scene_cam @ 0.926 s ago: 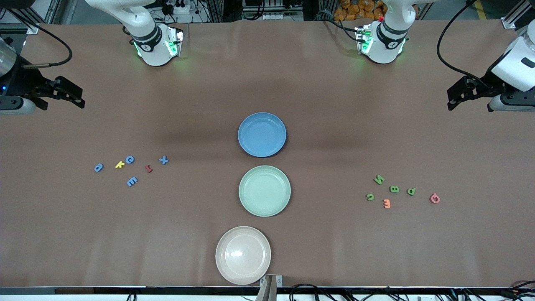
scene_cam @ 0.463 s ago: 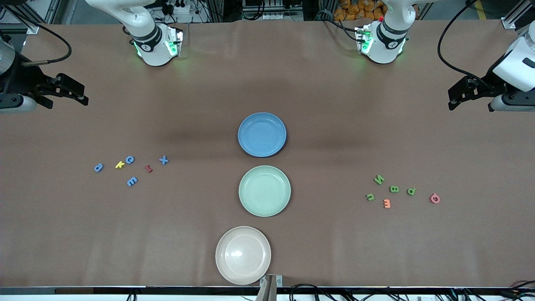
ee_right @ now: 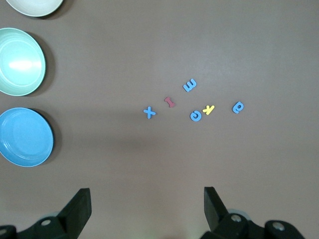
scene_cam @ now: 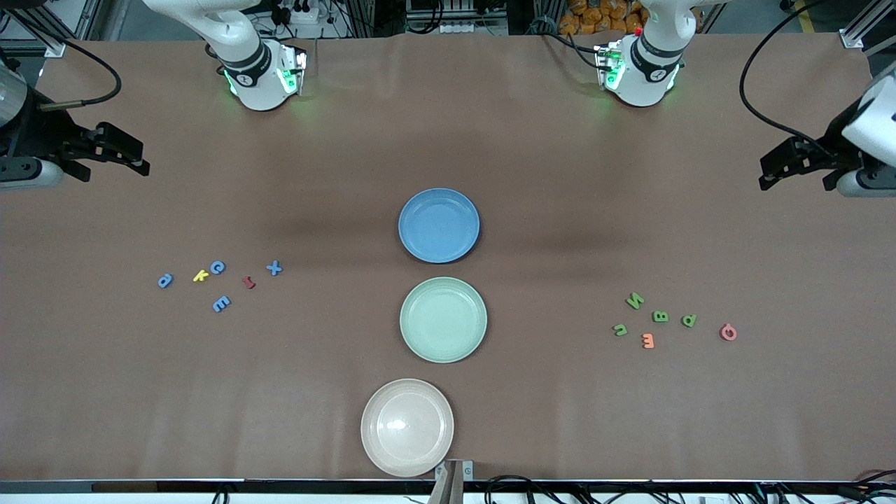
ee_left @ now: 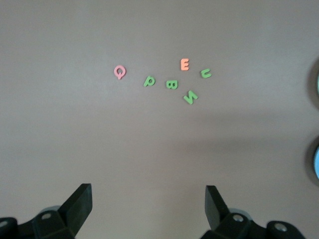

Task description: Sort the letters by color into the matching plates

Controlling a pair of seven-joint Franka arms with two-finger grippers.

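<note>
The blue plate (scene_cam: pixel 439 225) and the mint green plate (scene_cam: pixel 443 320) lie mid-table, the green one nearer the front camera; nothing lies in either. Several blue letters (scene_cam: pixel 218 267) are scattered toward the right arm's end, with a yellow one (scene_cam: pixel 201 276) and a red one (scene_cam: pixel 248 282) among them. Several green letters (scene_cam: pixel 660 316) lie toward the left arm's end beside an orange one (scene_cam: pixel 648 341) and a pink one (scene_cam: pixel 728 332). My right gripper (scene_cam: pixel 140 159) hangs open and empty near its end of the table, as does my left gripper (scene_cam: pixel 766 173). Both wrist views show wide jaws over bare table.
A cream plate (scene_cam: pixel 407 427) sits nearest the front camera, close to the table's edge. The brown table cover (scene_cam: pixel 560 420) lies bare between the plates and each letter cluster. Both arm bases stand along the edge farthest from the camera.
My left gripper has drifted a little outward toward its end of the table. My right gripper has edged slightly toward the middle. Letters and plates have not moved.
</note>
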